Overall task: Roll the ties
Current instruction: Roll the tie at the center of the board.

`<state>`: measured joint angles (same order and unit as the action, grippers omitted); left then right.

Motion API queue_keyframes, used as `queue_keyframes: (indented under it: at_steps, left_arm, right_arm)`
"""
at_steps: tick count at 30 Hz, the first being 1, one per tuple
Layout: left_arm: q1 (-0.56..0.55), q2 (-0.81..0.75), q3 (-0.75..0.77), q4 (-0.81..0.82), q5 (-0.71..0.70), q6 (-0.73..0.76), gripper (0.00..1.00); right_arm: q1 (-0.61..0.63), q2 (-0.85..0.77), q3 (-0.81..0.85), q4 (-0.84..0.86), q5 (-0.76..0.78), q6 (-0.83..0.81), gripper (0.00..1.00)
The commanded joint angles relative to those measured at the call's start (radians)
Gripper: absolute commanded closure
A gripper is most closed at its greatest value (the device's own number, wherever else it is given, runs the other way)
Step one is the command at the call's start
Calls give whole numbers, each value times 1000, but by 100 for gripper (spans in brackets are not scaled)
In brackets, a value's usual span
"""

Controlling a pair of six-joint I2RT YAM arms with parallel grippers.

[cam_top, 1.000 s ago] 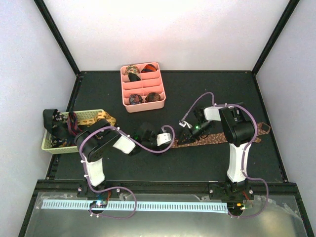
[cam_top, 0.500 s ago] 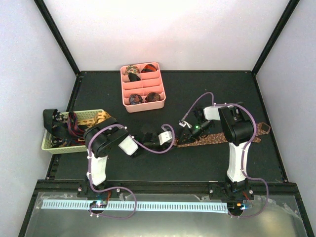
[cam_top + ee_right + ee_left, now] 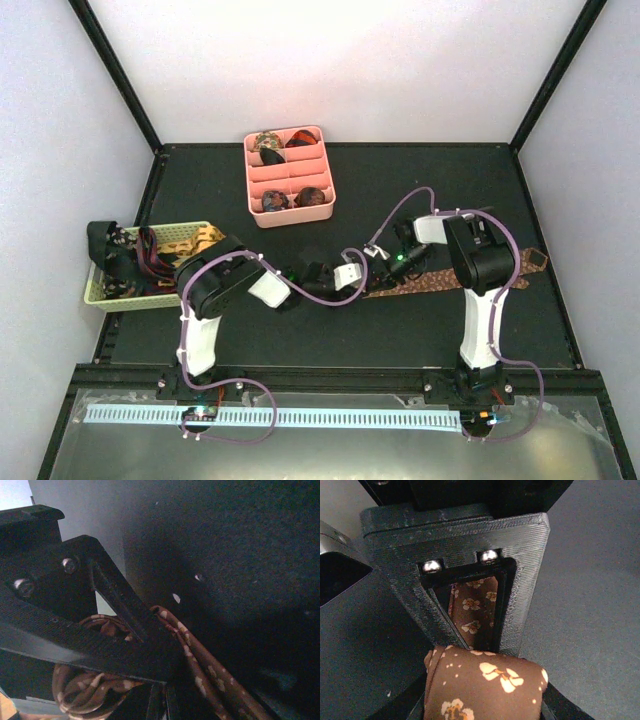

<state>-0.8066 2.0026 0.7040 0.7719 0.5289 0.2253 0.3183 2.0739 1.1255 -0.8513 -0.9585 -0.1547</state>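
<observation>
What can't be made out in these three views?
Top view: brown tie, left end under left gripper and right gripper.
Left wrist: its fold, cut by bottom edge.
Right wrist: its roll, mostly behind a dark finger.
Top view: patterns of rolls in pink tray, too small.

Both mine look alike: left arm (image 3: 200,345) and right arm (image 3: 480,335) have white link shells, black joint housings. A purple cable (image 3: 322,298) runs along each, with white clips. A green LED (image 3: 399,258) is lit by my right wrist. My right fingers (image 3: 75,645): black layered print, two silver screws (image 3: 69,565) upper left of wrist frame.
</observation>
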Motion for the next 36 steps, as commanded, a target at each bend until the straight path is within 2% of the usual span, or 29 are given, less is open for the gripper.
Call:
queue_keyframes:
  at_steps: [1,5,12,16,19,21,23,33,36]
  left_arm:
    - [-17,14,8,-241,-107,95,66]
    - [-16,-12,2,-351,-161,121,67]
    - [-13,-15,46,-540,-189,126,69]
    - [-11,-13,78,-623,-197,117,70]
    - [-12,-4,95,-659,-202,115,70]
    - [-12,1,103,-678,-209,109,70]
    - [-12,4,108,-686,-208,104,70]
    - [-13,5,116,-694,-199,91,70]
    - [-14,7,117,-694,-198,89,70]
  right_arm:
    - [10,4,-37,95,85,0,98]
    - [-2,-44,-46,80,69,-11,93]
    - [-83,-104,-19,-48,12,-114,71]
    - [-100,-113,2,-111,4,-166,67]
    - [-100,-147,-8,-61,-43,-113,61]
    - [-94,-169,-20,11,-89,-20,58]
    - [-77,-175,-27,59,-98,44,57]
    - [-28,-143,-58,52,-28,19,57]
    - [-26,-153,-71,73,-29,28,69]
